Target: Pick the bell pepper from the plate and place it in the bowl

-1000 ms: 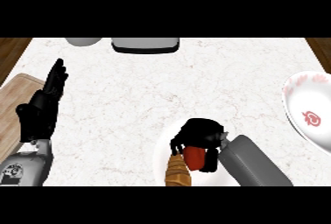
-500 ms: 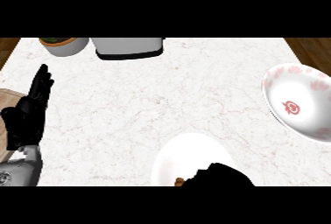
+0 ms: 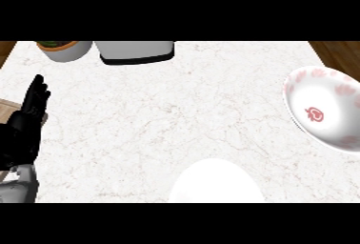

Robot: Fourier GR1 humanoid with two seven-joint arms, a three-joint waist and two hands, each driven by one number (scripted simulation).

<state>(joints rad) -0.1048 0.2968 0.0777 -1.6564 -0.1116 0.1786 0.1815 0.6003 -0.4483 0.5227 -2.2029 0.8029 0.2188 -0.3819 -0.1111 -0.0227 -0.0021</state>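
The bell pepper is showing nowhere, the plate [image 3: 216, 183] is lying bare, the bowl [image 3: 325, 110] is waiting right, the left hand [image 3: 25, 125] is resting with fingers straight; carrying seems underway, lowering next.

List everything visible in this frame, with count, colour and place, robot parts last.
Counter: one, white marble, fills the view.
Plate: one, white, lower centre, nothing visible on it.
Bowl: one, white with red markings, right edge.
Plant pot: one, grey, top left.
Appliance: one, grey with black base, top centre-left.
Wooden board: one, brown, left edge.
Bell pepper: not in view.
Left hand: one, black, left edge, open, resting.
Right hand: not in view.
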